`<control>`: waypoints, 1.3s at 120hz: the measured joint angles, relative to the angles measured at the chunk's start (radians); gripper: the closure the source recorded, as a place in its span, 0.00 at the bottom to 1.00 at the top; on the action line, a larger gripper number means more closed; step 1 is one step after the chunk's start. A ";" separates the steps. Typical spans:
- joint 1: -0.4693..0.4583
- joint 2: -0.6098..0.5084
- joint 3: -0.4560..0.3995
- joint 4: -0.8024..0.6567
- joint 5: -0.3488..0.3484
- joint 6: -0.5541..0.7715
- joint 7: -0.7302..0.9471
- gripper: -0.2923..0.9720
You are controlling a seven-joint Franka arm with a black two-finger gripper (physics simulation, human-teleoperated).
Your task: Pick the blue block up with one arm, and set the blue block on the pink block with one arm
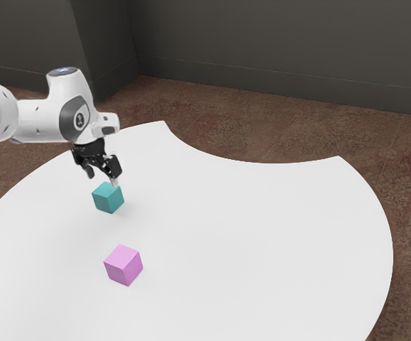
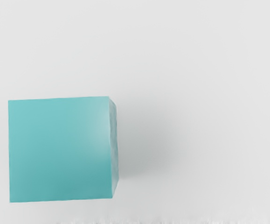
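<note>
I read no text, number, brand or sign on the blue block (image 1: 108,197), the pink block (image 1: 123,265), the table (image 1: 262,234) or the arm (image 1: 42,117).

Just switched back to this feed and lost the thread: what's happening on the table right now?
The arm's gripper hovers open just above the blue block, which rests on the white table, not yet grasped. The pink block sits apart from it, nearer the exterior camera, with nothing on top.
</note>
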 joint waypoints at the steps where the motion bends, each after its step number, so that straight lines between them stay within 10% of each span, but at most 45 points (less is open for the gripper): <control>1: 0.000 0.004 0.000 0.000 -0.001 -0.001 0.007 0.25; 74: 0.052 0.161 0.007 0.137 -0.112 -0.020 0.275 0.25; 156: 0.077 0.244 0.013 0.227 -0.123 -0.061 0.149 0.25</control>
